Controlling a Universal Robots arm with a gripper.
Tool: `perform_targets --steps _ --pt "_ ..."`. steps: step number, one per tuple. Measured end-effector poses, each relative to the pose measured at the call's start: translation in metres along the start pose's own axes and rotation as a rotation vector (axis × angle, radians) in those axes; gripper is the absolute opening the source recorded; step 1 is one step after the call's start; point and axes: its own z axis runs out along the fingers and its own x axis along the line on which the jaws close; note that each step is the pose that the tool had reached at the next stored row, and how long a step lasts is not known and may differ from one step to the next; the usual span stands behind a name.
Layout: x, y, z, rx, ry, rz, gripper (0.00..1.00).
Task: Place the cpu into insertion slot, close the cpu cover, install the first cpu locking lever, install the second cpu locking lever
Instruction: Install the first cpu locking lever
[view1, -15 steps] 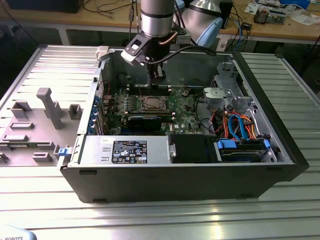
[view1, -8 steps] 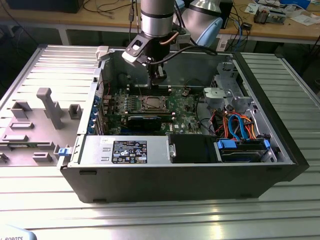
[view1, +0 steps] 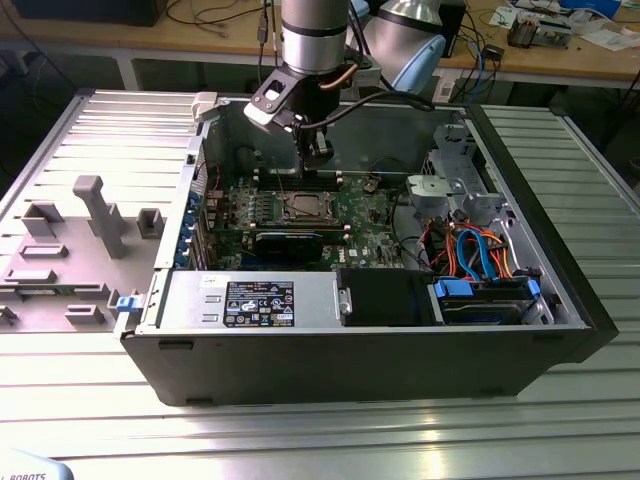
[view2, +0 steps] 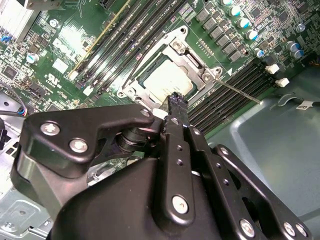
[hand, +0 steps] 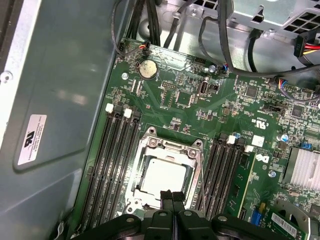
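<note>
The cpu (hand: 159, 176) lies flat in the insertion slot (hand: 131, 194) on the green board, its silver-tan top (view2: 167, 80) showing in both wrist views. The silvery cpu cover (hand: 169, 148) is down over it, framing the chip (view2: 186, 50). A thin metal locking lever (view2: 241, 93) sticks out sideways from the socket over the memory slots. Another wire lever (view2: 136, 64) runs along the opposite socket edge. My gripper (hand: 171, 195) hovers just above the socket's near edge, fingers pressed together with nothing between them (view2: 176, 98). In the exterior view the gripper (view1: 317, 152) hangs above the socket (view1: 303, 207).
Long black memory slots (hand: 111, 160) flank the socket on both sides. A finned heatsink (hand: 304, 167) and cables (hand: 300, 47) lie nearby. The open computer case has a steel wall (hand: 55, 100) close by, a drive cage (view1: 455, 185) and a power supply (view1: 255, 300).
</note>
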Motion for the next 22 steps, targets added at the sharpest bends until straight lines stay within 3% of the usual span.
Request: perform_targets --steps 5,10,22 --pt "-0.0001 0.0000 0.0000 -0.0006 0.0003 -0.024 0.11" --pt "0.0000 -0.0001 0.0000 -0.0034 0.0014 -0.144 0.11" --pt "-0.0001 -0.0003 0.0000 -0.0079 0.0033 -0.336 0.11"
